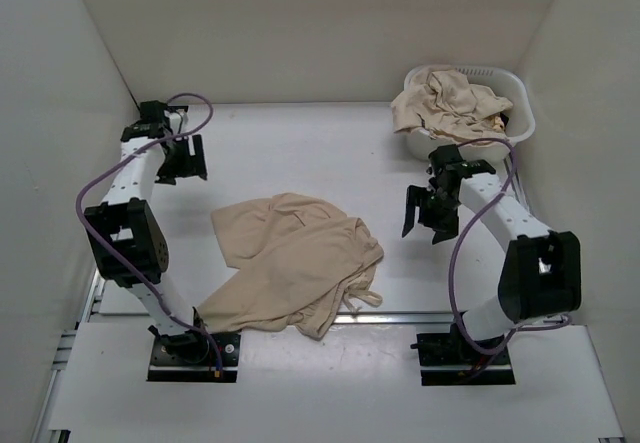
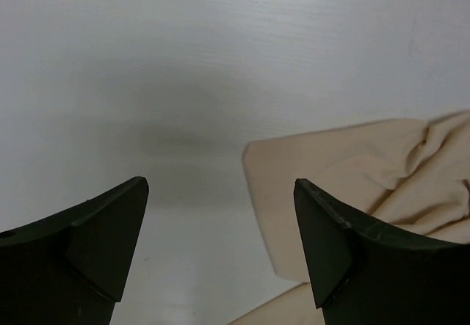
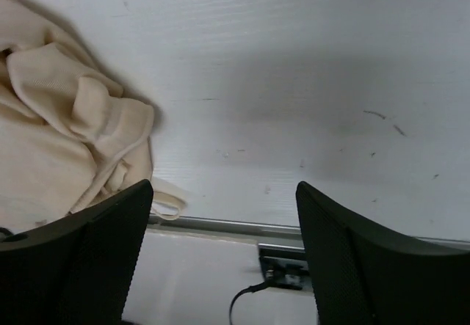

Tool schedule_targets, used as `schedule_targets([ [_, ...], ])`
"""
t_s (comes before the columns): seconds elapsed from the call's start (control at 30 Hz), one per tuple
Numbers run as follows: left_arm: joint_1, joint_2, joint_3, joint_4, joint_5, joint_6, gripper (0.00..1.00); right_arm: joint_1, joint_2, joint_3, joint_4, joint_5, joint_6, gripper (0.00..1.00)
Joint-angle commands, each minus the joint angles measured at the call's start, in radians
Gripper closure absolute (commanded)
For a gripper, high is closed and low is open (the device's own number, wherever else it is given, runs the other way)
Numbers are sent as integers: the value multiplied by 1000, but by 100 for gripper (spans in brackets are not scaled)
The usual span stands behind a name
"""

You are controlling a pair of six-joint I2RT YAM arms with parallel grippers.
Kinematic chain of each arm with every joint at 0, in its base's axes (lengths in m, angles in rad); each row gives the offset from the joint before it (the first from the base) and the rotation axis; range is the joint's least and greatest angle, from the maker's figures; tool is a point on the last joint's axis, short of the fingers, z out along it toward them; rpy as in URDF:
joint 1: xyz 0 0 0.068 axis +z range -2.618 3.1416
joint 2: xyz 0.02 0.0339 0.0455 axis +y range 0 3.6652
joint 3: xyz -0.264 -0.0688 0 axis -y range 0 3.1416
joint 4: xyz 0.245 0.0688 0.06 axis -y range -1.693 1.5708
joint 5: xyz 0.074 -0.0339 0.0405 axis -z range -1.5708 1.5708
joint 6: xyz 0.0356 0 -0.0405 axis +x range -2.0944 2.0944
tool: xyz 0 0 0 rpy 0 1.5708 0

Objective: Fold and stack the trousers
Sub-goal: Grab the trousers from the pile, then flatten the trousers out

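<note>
Top external view has the trousers (image 1: 290,268) in a crumpled heap low-centre of the frame, their near side right at the worktop (image 1: 300,143) lip by the metal rail (image 1: 420,315). Left jaws and right jaws are both spread wide with nothing in them, either side of the cloth and clear of it. My worry is that the layers are bunched, so a pinch could catch two plies, or the drawstring (image 1: 367,298) could snag that rail. The white basket (image 1: 520,113), upper right and stuffed with more beige clothes (image 1: 450,103), crowds the right arm.

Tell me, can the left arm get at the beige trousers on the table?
Probably yes: the left gripper hangs open beside the trousers, with only bare table between them.
</note>
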Motion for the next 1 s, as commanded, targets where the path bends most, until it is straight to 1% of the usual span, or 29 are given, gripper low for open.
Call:
schedule_targets([
  [0.0,-140,-84,-65,-126,1,0,9,35,-122,35,-55,69,-100,19],
  [0.03,-171,-109,-161,-140,-17,0,9,69,-122,34,-21,18,-112,19],
  [0.07,-226,-164,-220,-149,-17,0,9,94,-136,7,-3,-26,-126,19],
  [0.1,-254,-192,-280,-149,-28,0,7,141,-136,7,14,-71,-126,18],
  [0.13,-283,-218,-399,-149,-37,0,7,161,-109,-10,51,-82,-126,18],
  [0.17,-314,-241,-456,-149,-37,0,6,176,-92,-30,70,-82,-113,17],
  [0.2,-346,-259,-507,-135,-37,0,4,186,-70,-41,88,-102,-88,17],
  [0.23,-406,-293,-558,-119,-46,0,4,186,-50,-56,111,-126,-79,17],
  [0.27,-437,-304,-651,-55,-57,0,3,186,-15,-74,178,-148,-68,17],
  [0.3,-466,-304,-693,-7,-81,0,1,186,-1,-117,218,-162,-44,17],
  [0.33,-518,-304,-728,47,-159,0,1,186,13,-134,255,-177,-44,17],
  [0.37,-535,-293,-768,97,-198,0,0,186,51,-143,319,-194,-31,17],
  [0.4,-535,-275,-768,168,-222,0,0,186,73,-144,344,-208,-31,17],
  [0.43,-535,-255,-768,193,-241,0,0,186,97,-144,369,-226,-21,17],
  [0.47,-535,-215,-730,210,-271,0,0,186,144,-144,393,-276,-11,17],
  [0.5,-535,-197,-706,210,-272,0,0,186,168,-128,419,-289,-11,18],
  [0.53,-535,-181,-686,210,-272,0,0,198,191,-107,429,-298,-2,24],
  [0.57,-524,-170,-669,210,-243,0,0,198,232,-107,441,-298,9,29],
  [0.63,-524,-160,-669,210,-194,0,0,198,266,-94,496,-373,33,45],
  [0.67,-524,-150,-669,199,-172,0,1,198,295,-81,514,-395,51,58],
  [0.7,-524,-150,-693,190,-132,0,4,198,306,-72,524,-410,52,67],
  [0.73,-524,-150,-704,190,-114,0,22,198,315,-52,524,-410,52,88],
  [0.77,-524,-150,-714,190,-98,0,36,198,324,-41,515,-410,52,99],
  [0.83,-524,-131,-727,190,-86,0,75,161,309,-15,461,-355,52,100],
  [0.87,-524,-130,-727,190,-86,0,86,140,309,34,435,-317,39,100],
  [0.9,-524,-118,-687,190,-119,0,86,90,300,74,357,-201,30,100],
  [0.93,-514,-118,-663,190,-129,0,86,63,315,196,316,-149,-9,100],
  [0.97,-514,-118,-634,190,-129,0,86,43,333,273,273,-103,-10,100],
])
